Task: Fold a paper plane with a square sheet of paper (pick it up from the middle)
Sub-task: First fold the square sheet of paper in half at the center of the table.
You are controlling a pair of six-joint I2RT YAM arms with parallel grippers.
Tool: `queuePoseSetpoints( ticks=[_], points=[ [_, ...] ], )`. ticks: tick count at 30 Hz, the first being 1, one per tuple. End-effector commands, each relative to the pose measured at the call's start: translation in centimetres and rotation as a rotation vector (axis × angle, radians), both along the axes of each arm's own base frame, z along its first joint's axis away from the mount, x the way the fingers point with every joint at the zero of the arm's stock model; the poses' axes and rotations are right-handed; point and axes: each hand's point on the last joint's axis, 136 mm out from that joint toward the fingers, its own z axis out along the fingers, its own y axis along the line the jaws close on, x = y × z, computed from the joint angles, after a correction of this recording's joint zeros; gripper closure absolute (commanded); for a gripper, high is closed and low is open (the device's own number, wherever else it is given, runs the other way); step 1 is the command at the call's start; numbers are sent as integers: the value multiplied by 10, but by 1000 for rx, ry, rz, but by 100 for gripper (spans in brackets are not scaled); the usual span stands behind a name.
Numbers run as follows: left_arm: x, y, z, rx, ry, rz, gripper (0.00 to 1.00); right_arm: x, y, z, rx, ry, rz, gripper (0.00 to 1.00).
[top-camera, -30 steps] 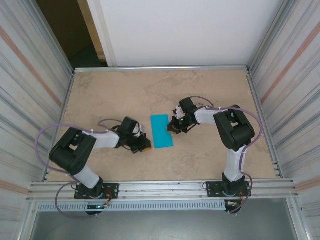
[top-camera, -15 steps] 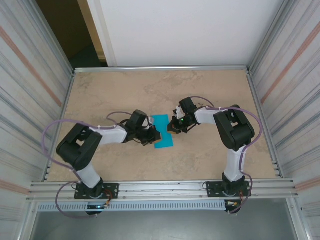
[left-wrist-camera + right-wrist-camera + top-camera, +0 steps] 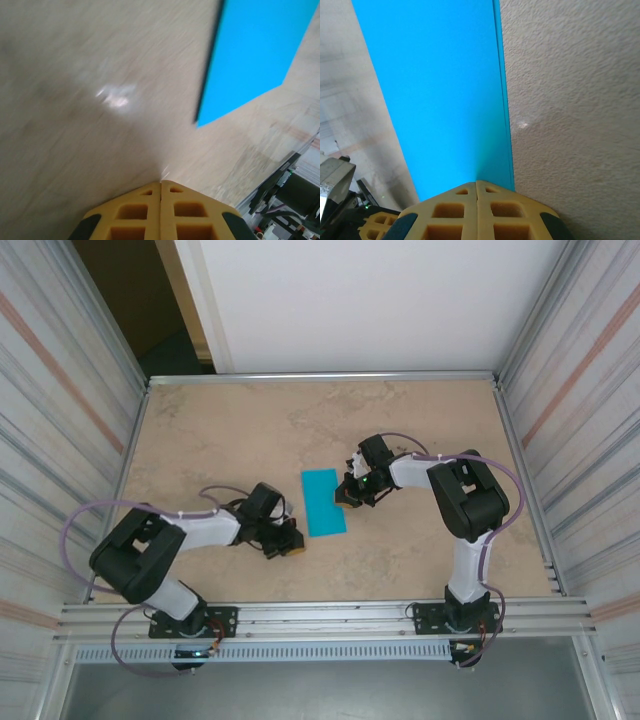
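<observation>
Now your left claw (image 3: 291,540) sits low over the bench (image 3: 420,420), fingers together, near the blue paper (image 3: 323,502); your right claw (image 3: 342,497), also closed, meets its opposite long edge.

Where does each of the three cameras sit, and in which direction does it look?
Top external: above and behind the bases, looking down at the table; left arm, right arm, left gripper and right gripper show.
Left wrist: on the left arm, looking low across the table toward the blue paper; its shut fingers show.
Right wrist: on the right arm, looking along the paper's long edge; its shut fingers show.
Shared: the blue paper appears in all three.
</observation>
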Motion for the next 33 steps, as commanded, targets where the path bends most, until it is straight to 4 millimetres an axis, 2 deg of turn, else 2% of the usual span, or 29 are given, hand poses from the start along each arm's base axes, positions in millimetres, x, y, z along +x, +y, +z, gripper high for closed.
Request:
queuePoseSetpoints(
  ticks=[1, 4, 7, 11, 13, 16, 18, 20, 22, 24, 28, 33],
  points=[
    [10, 8, 18, 13, -51, 9, 100, -67, -102, -105, -532, 260, -87, 100],
    [47, -9, 59, -53, -201, 24, 100, -56, -92, -91, -486, 228, -106, 100],
    [75, -17, 75, -66, -293, 59, 96, -38, -82, -71, -434, 195, -158, 100],
    [111, -32, 75, -106, -335, 104, 83, -7, -57, -29, -273, 100, -219, 100],
    [128, -41, 69, -114, -327, 120, 78, 11, -46, 5, -169, 22, -235, 98],
    [143, -56, 63, -145, -327, 107, 76, 23, -40, 50, -29, -73, -248, 81],
    [152, -60, 57, -136, -323, 100, 76, 24, -45, 66, 3, -107, -258, 70],
    [160, -66, 53, -136, -310, 80, 76, 23, -54, 70, 1, -120, -275, 59],
    [166, -72, 50, -142, -299, 63, 76, 19, -62, 69, -6, -110, -292, 52],
    [170, -73, 45, -120, -292, 56, 77, 12, -66, 66, -16, -100, -295, 48],
    [172, -61, 26, -65, -254, 77, 77, 1, -71, 60, -32, -85, -302, 41],
    [164, -52, 5, -82, -204, 105, 77, -10, -69, 56, -41, -69, -281, 36]
  ],
)
